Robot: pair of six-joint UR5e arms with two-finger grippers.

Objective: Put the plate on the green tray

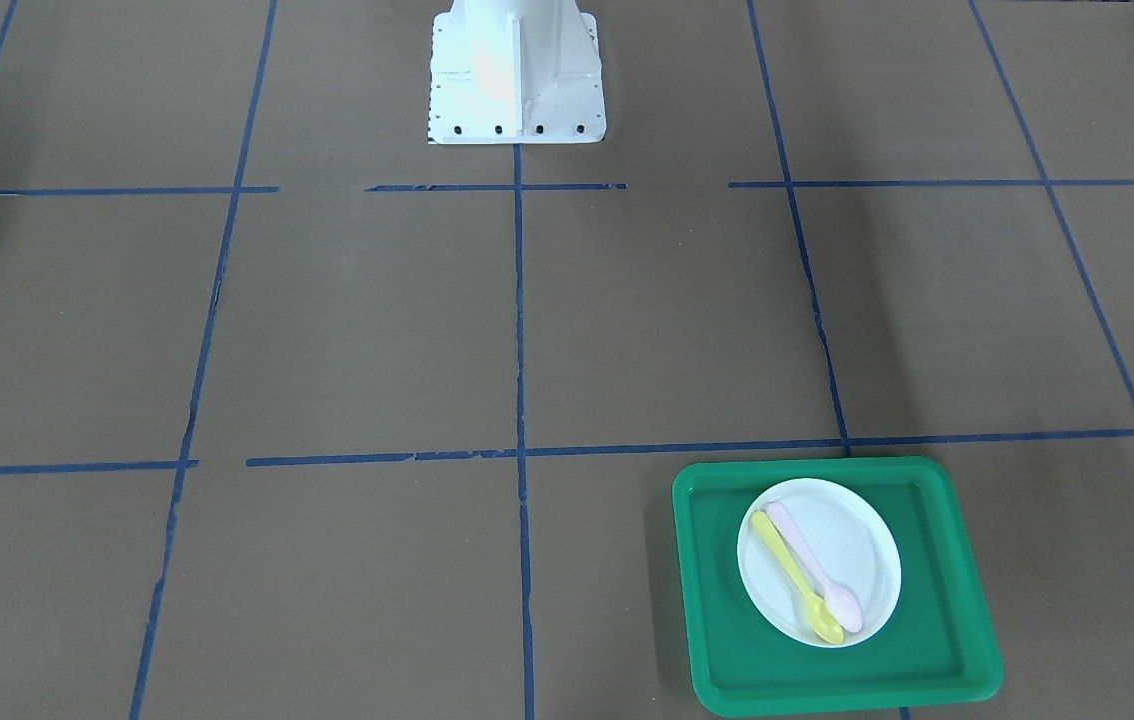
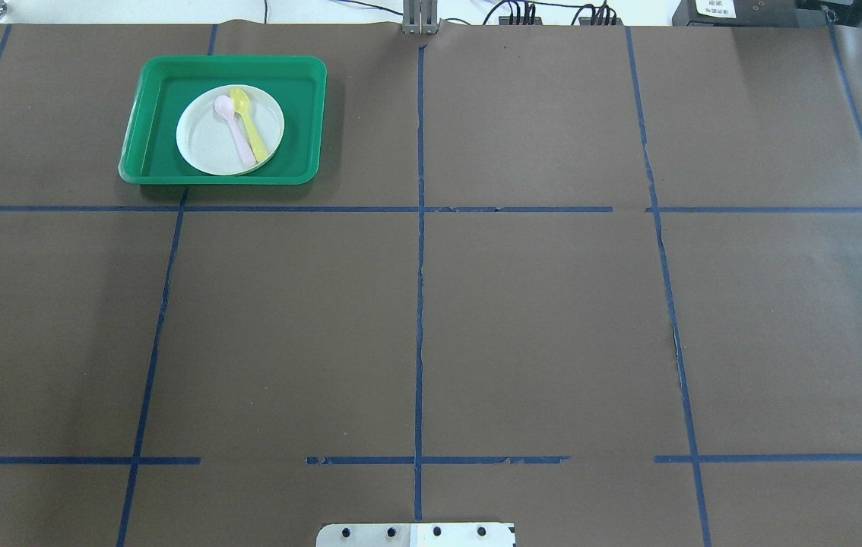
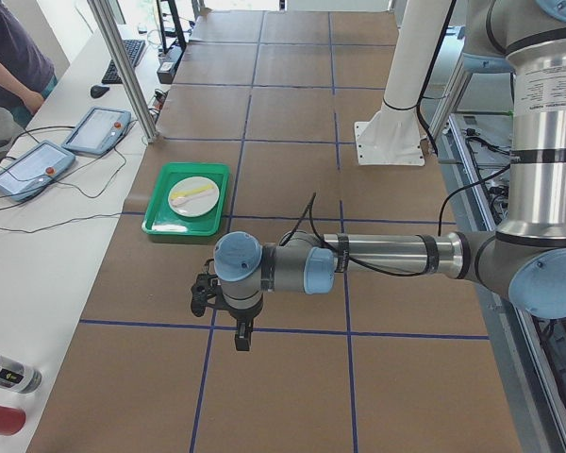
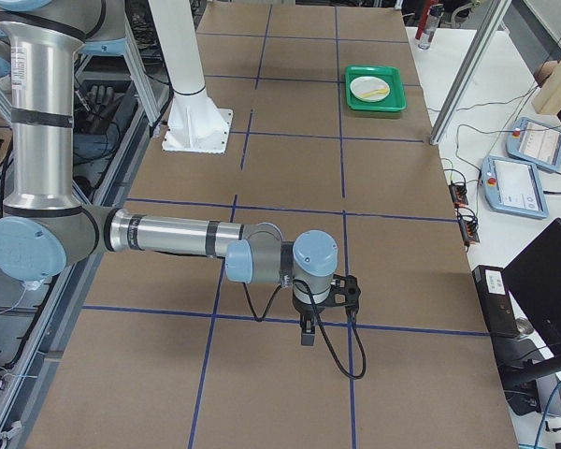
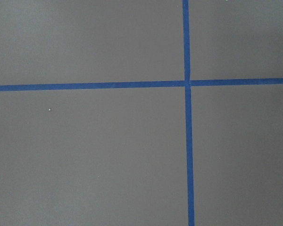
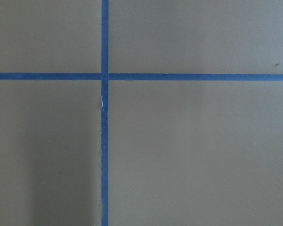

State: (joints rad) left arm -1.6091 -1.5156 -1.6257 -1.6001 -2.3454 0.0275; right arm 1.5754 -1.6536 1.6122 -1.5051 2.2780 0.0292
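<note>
The green tray [image 2: 302, 114] lies at the table's far left in the overhead view and near the front right in the front-facing view [image 1: 717, 640]. A white round plate [image 2: 203, 144] sits flat inside it, with a yellow spoon [image 2: 248, 129] and a pink spoon [image 2: 232, 129] on it. My left gripper [image 3: 242, 335] shows only in the exterior left view, hanging high over the bare table well away from the tray. My right gripper [image 4: 306, 335] shows only in the exterior right view, far from the tray. I cannot tell whether either is open or shut. Both wrist views show only brown paper and blue tape.
The white robot pedestal [image 1: 515, 80] stands at the table's middle on the robot's side. Blue tape lines grid the brown table cover. Two operator tablets [image 3: 38, 165] and cables lie on the white bench beside the tray. A metal post [image 3: 123, 66] stands near the tray.
</note>
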